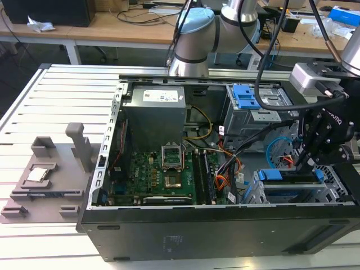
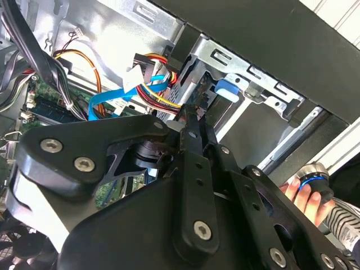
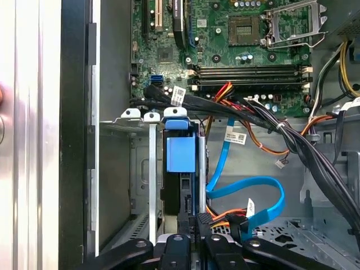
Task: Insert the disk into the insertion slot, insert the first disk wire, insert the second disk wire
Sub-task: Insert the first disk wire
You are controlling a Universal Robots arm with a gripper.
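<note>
**A:** Exterior view, left to right. What sat where?

**B:** A grey fixture (image 1: 50,174) lay on the slotted table at 9 o'clock of the open case (image 1: 225,230), with the motherboard (image 1: 163,174) mid-case. The insertion slot (image 1: 256,194) stood at 4 o'clock of the board. It faced the case's open side, I judged so the arm could reach it from above.

**A:** Contents?

**B:** The disk (image 1: 272,175) sat inside the cage with its blue carrier tab showing; I judged it seated. The second disk wire (image 1: 275,147) looped loose at 12 o'clock of the disk. In the first wrist view the first disk wire (image 3: 225,215) bunched just beside the disk's end.

**A:** The claw?

**B:** The gripper (image 1: 301,162) hung at 1 o'clock of the disk, close over the wire ends. It was clenched; I could not tell whether either plug was home.
</note>
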